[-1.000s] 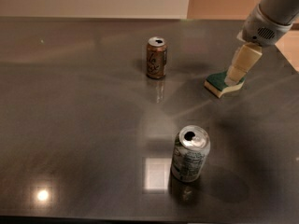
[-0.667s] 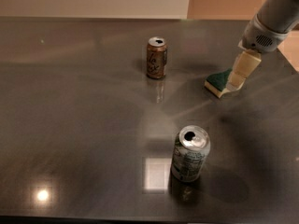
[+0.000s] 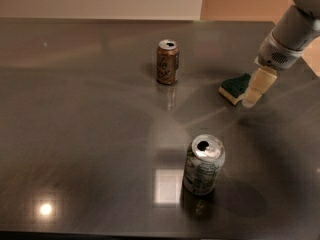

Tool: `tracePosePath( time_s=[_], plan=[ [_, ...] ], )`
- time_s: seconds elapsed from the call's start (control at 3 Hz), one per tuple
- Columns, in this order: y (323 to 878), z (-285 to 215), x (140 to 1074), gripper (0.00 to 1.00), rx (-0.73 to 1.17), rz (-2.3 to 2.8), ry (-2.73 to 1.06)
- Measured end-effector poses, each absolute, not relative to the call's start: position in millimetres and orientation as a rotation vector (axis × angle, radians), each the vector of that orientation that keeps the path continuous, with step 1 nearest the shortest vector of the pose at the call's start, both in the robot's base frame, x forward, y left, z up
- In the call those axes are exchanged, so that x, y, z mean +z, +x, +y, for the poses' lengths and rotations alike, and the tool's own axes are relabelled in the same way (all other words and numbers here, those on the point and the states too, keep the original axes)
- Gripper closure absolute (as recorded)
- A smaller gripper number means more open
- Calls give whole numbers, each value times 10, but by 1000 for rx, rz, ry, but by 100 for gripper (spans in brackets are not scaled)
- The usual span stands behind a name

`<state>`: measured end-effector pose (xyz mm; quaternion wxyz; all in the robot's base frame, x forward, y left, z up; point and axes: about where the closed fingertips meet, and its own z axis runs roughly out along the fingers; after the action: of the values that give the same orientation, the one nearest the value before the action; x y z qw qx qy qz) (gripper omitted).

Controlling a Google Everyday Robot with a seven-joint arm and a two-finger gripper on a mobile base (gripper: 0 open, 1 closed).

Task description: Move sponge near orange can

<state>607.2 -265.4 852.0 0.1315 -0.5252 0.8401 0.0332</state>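
Camera view: sponge lies well right of the orange can, gripper at its right edge, open or closed I cannot tell. Light, squashy foam, probably; pinch it across the narrow sides.

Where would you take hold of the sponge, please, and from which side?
Across the sponge's two long sides at mid-length, coming straight down from above: it lies flat and low on the table, so only its thin foam edges offer a pinch. The gripper is right by its picture-right end, nearly in place.
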Motion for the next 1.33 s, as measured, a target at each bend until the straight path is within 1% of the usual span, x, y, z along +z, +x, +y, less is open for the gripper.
tracePosePath(
  time_s=[0.67, 1.0, 1.33],
  plan=[
    [6203, -2666, 8411, 0, 138, 2424, -1504],
    [6229, -2665, 8367, 18, 156, 2428, -1498],
    [6245, -2676, 8348, 41, 161, 2431, -1493]
  ],
)
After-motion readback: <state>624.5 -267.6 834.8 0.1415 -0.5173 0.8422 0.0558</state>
